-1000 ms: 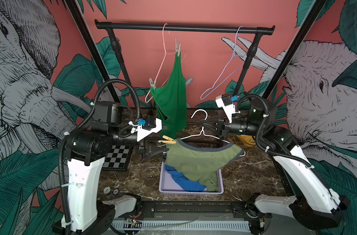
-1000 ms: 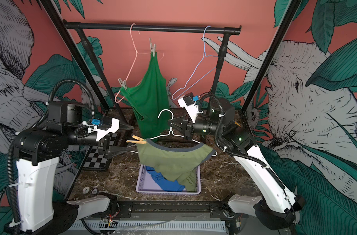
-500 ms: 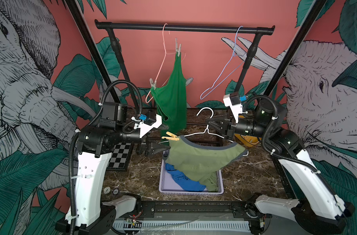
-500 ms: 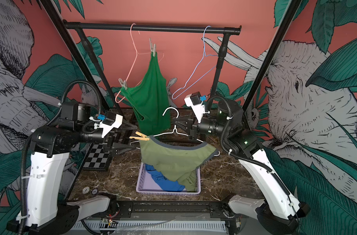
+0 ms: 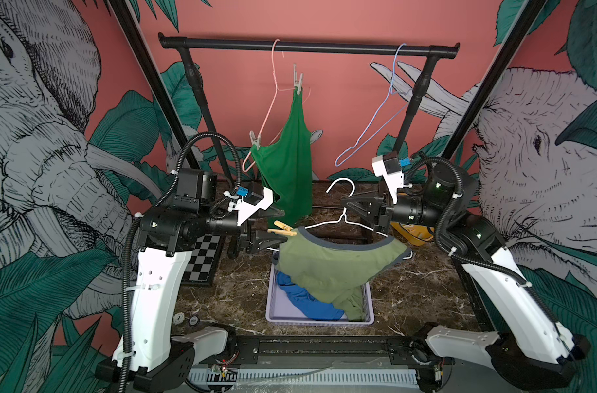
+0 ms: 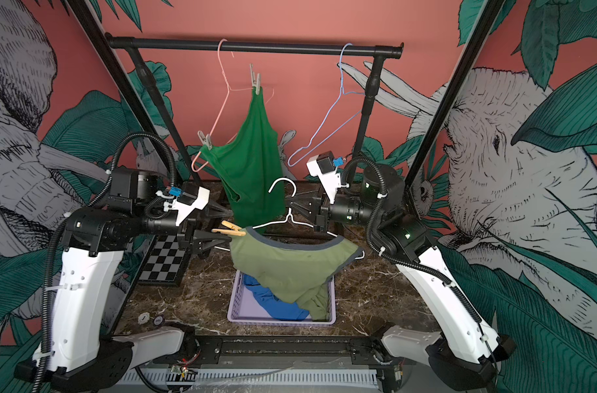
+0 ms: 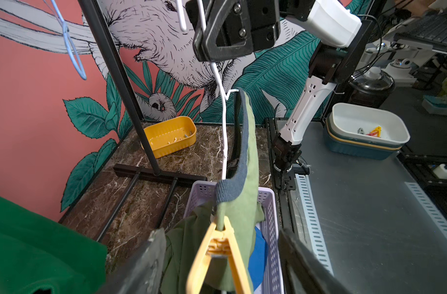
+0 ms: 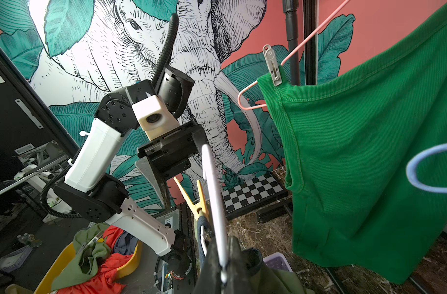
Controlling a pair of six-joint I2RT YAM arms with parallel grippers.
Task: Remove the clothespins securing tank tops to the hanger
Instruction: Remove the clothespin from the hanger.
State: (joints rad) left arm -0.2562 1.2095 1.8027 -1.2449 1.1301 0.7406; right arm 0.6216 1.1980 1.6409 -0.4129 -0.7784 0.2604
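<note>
Left hand [image 5: 283,227]: jaws apart, straddling the tan-orange plastic clothespin [image 7: 218,252]. Left wrist view shows a gap between each black finger [image 7: 141,262] and the pin's handles: no contact, nothing gripped.

Pin clamps the grey-trimmed shoulder of the olive-green fabric tank top [image 5: 324,263] onto the left end of the white wire hanger [image 7: 224,132], handles pointing at the left hand.

Right hand [image 5: 345,205]: closed tight on the white wire hanger beside its neck, holding it in the air above the dark marble-pattern bench [image 5: 412,292]. Right wrist view shows the wire pinched between the fingertips [image 8: 208,272].

Olive top: neckline runs along the hanger, other shoulder hooked over the hanger's right end. Lower part sags into the lavender perforated plastic basket [image 5: 319,322] on the bench, partly over the crumpled blue fabric tank top [image 5: 307,304] lying in it.

Behind, in both top views: bright green fabric tank top [image 5: 290,163] [image 6: 253,160] hangs on a tilted pink wire hanger [image 8: 316,30] from the black round rail [image 5: 307,46]. One pale plastic clothespin [image 5: 297,80] on the upper strap, a second pale plastic clothespin [image 5: 255,139] on the lower shoulder.

Light-blue wire hanger [image 8: 411,169] on the same rail, right of the pink one. Yellow plastic tray [image 7: 171,150] on the bench by the rail's right post; small bits in it, too small to identify.
</note>
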